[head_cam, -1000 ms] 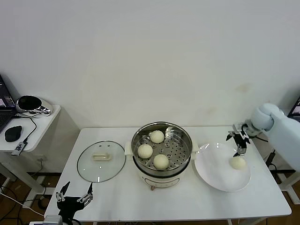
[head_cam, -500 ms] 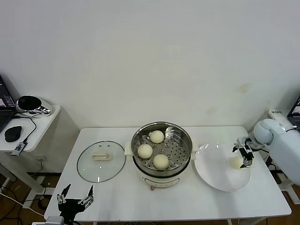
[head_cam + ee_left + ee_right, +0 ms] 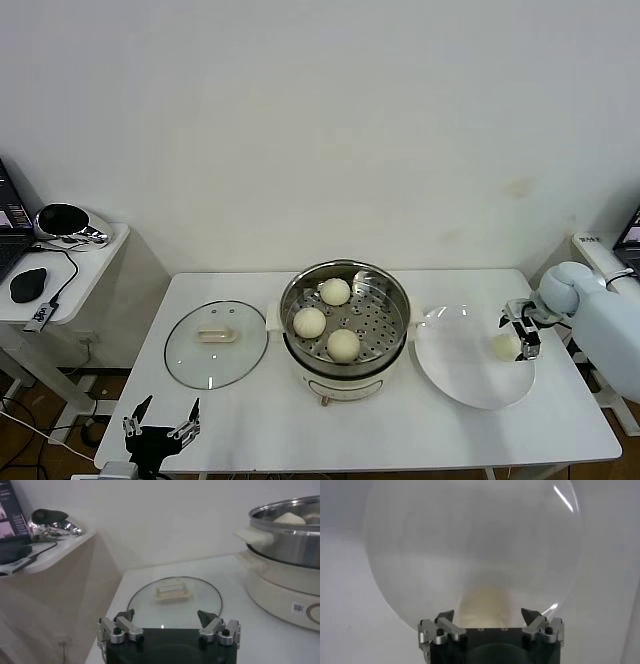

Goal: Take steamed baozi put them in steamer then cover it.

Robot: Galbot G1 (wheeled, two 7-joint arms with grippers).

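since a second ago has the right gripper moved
Yes. The right gripper dropped from above the white plate's far rim down around the last baozi.

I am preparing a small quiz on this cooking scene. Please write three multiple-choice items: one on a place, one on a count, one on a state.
1. Where does the glass cover lie?
A. On the steamer
B. On the table at the steamer's left
C. On the white plate

2. How many baozi are in the steamer?
A. One
B. Three
C. Four

3. How is the right tool?
A. Open around the baozi on the plate
B. Shut on the cover's handle
C. Parked over the steamer

Key:
1 B, the cover lies flat beside the steamer.
2 B, three sit on the tray; a fourth baozi is on the white plate.
3 A, the right tool has its fingers apart at that baozi.
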